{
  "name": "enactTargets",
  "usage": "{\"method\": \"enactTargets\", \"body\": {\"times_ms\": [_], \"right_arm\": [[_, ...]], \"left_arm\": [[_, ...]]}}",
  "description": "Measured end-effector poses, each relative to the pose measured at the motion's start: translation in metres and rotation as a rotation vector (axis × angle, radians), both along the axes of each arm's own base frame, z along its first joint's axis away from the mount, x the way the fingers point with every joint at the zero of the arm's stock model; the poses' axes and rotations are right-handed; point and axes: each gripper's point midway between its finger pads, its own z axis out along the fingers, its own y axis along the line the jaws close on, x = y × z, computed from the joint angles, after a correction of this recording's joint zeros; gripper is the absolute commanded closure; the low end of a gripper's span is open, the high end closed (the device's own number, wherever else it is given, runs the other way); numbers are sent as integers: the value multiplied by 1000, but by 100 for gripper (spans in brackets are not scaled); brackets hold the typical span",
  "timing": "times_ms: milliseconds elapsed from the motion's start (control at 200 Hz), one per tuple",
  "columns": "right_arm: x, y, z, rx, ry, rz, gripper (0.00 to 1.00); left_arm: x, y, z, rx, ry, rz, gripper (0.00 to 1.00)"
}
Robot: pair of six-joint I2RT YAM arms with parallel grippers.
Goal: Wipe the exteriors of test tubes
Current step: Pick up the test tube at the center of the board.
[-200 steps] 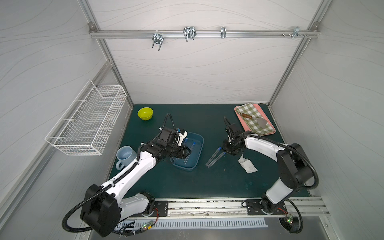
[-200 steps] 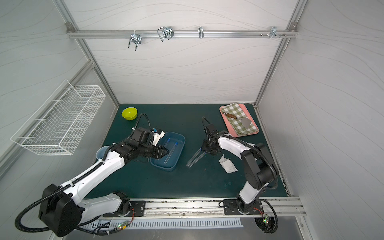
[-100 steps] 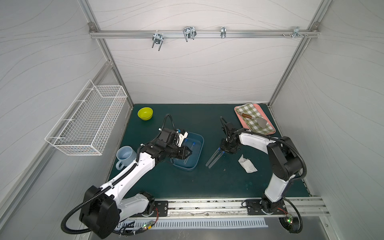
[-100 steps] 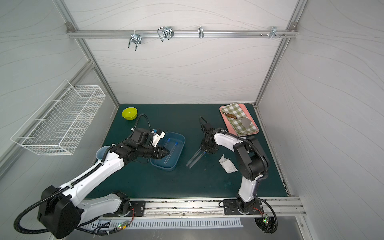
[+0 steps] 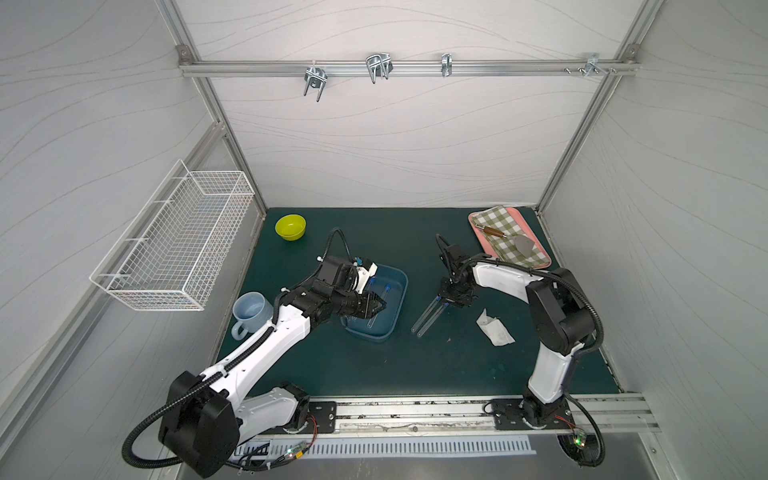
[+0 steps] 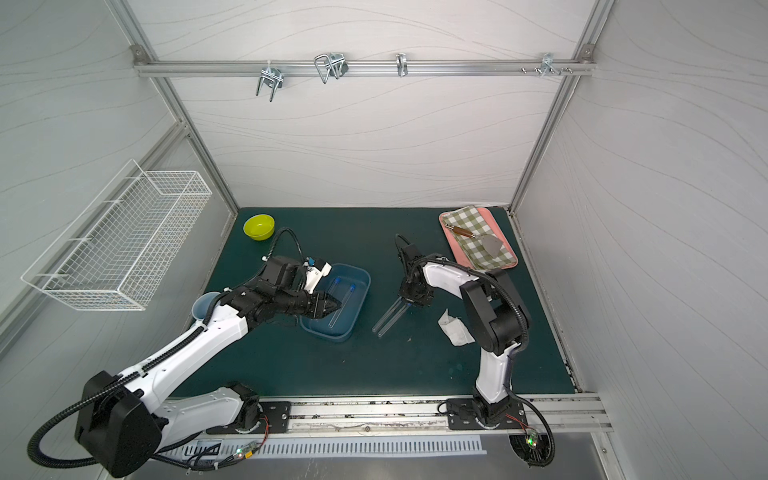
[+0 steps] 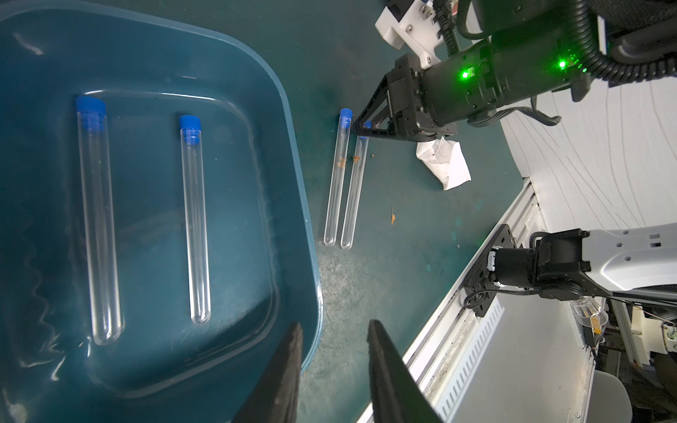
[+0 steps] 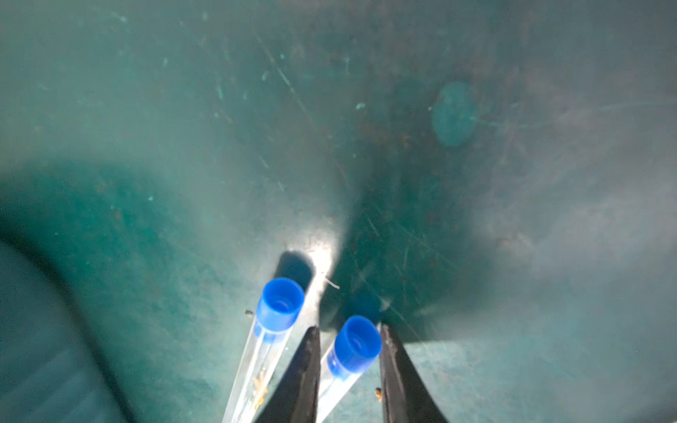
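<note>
Two long, clear, blue-capped test tubes [image 7: 97, 219] are lying apart in the rounded translucent blue plastic tray [image 7: 293, 146], and two more [image 7: 337, 183] are lying side by side on the dark green mat [image 7: 384, 274] beside it. The right gripper [image 8: 348, 327] is straddling one mat tube's cap, jaws narrow; whether they are clamping it cannot be told. The left gripper [image 7: 335, 324] is hovering over the tray's rim, narrowly parted, holding nothing.
</note>
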Motion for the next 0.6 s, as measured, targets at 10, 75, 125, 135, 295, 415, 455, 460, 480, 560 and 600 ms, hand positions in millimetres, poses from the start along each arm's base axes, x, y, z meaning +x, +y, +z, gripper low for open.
{"method": "enactTargets", "body": {"times_ms": [10,75,125,135,295,415,455,460,480,560,600], "right_arm": [[0,0,0,-1,0,1,76],[1,1,0,-11,2,5,79],[1,2,-1,-19,3,6,80],[1,2,-1,-20,3,7,80],[2,3,0,-31,-2,13,83],[1,6,0,-25,-3,15,85],[1,7,0,-20,-1,13,85],[1,7,0,-19,-1,13,85],[1,8,0,-17,-1,13,86],[0,11,4,-1,-3,14,86],[1,13,7,10,-9,17,86]], "left_arm": [[0,0,0,-1,-1,0,67],[0,-1,1,-4,-1,-2,67],[0,-1,1,-7,-2,-4,67],[0,-1,1,-7,-3,-4,67],[0,-1,4,-14,-13,-5,67],[0,-1,7,-19,-22,-6,67],[-1,-1,8,-21,-23,-7,67],[-1,-1,8,-21,-24,-7,67],[-1,-2,8,-22,-24,-7,66],[-1,-2,10,-25,-27,-8,66],[-2,-2,11,-28,-29,-10,65]]}}
